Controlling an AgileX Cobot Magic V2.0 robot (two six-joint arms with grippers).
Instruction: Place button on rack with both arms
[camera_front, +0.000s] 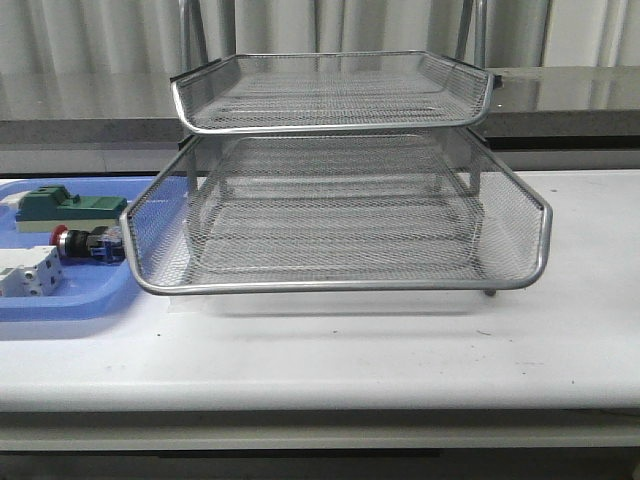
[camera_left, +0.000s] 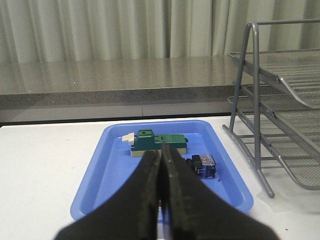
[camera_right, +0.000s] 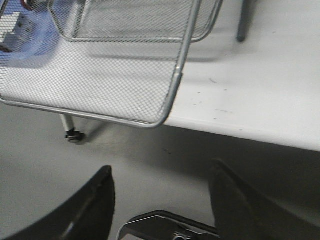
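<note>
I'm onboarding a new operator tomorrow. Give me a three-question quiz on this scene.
1. True or false: the red-capped push-button already lies on the silver wire-mesh rack.
2. Which gripper has its jaws closed? A) left gripper B) right gripper
3. Fill in: the button lies in the flat ____ plastic tray, between the green-topped block and the white-grey block.

Key: 1 false; 2 A; 3 blue.

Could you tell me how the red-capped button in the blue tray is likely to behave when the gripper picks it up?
The button lies on its side in the blue tray, and its round red cap suggests it may roll if nudged. It looks small, rigid and probably light. Its stepped, uneven body could twist between the fingers, so a grasp across the middle seems safer.
</note>
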